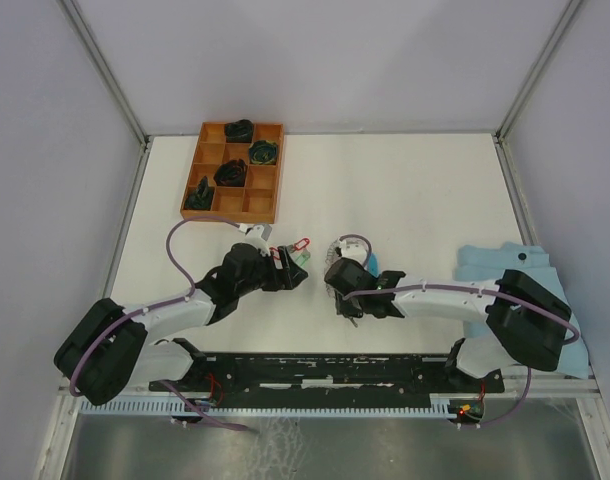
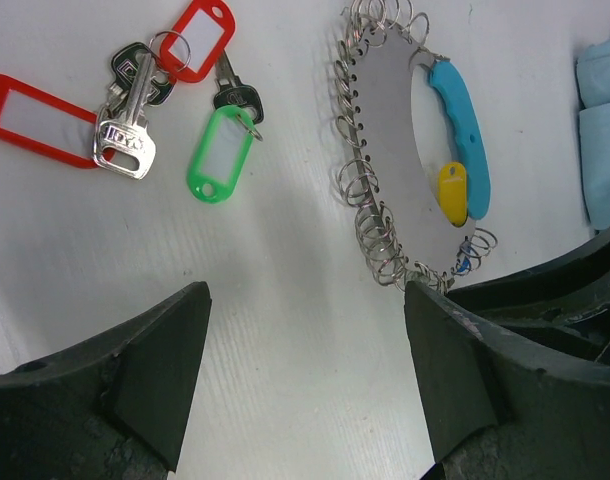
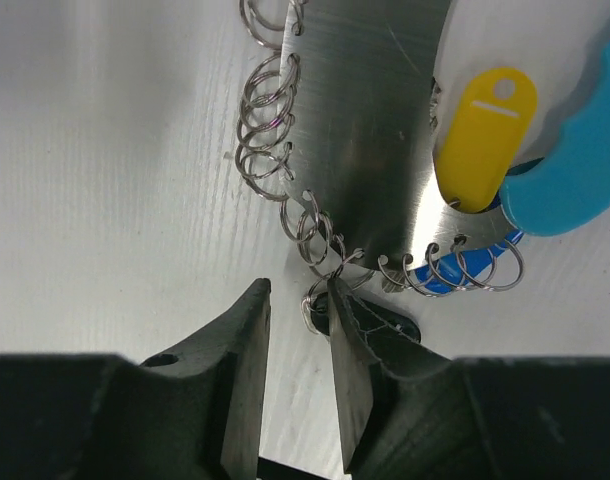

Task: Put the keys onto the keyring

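Keyring (image 2: 380, 130) lies flat on the tabletop (image 2: 285, 330): a metal plate edged with small split rings, blue grip (image 2: 460, 130) and yellow tag (image 3: 482, 130) on its far side from the keys. Most of the keys (image 2: 130, 130) lie loose in a cluster just beside the keyring, apart from it, with the green tag (image 2: 220, 155) nearest its ringed edge; one black-headed key is at its lower edge. My left fingers (image 2: 135, 400) stand wide and hold nothing, hovering near the keyring's lower edge. My right fingers (image 3: 245, 390) stand narrow over that same edge, one split ring (image 3: 320, 305) at their tips; whether they touch it, I cannot tell. Judgement: this step is working the black-headed key and its ring at the keyring's lower edge. Best to pinch that one ring squarely, not two, and keep the plate flat so it does not skate. Then the left can take a key by its tag, not the blade.
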Motion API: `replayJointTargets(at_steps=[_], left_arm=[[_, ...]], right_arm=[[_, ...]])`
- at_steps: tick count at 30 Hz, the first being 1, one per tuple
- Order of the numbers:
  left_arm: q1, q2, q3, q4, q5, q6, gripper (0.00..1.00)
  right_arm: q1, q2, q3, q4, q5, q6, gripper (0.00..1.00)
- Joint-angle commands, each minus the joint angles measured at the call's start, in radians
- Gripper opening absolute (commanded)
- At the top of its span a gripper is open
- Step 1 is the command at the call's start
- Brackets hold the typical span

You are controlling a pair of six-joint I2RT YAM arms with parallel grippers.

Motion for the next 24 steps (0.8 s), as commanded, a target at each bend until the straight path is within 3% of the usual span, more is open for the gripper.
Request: replayJointTargets(at_steps=[1,5,11,20,24], left_arm=[[0.003,0.006,0.036,0.013,0.016,0.022,0.84],[0.003,-0.003,0.031,0.009,0.018,0.027,0.85],[0.002,-0.007,0.033,0.005,0.019,0.033,0.85],[0.003,-0.012,0.036,0.004,0.023,0.033,0.85],[0.003,-0.016,0.041,-0.004,0.021,0.034,0.85]], right_arm=[[0.002,-0.029,-0.029,0.057,0.123,0.079,0.39],[-0.025,-0.072,-0.06,-0.002,0.215,0.078,0.44],[-0.153,-0.214,-0.14,-0.047,0.208,0.03,0.43],[-0.188,-0.208,-0.114,0.081,-0.093,-0.145,0.42],[-0.178,-0.139,-0.092,0.098,-0.132,-0.16,0.42]])
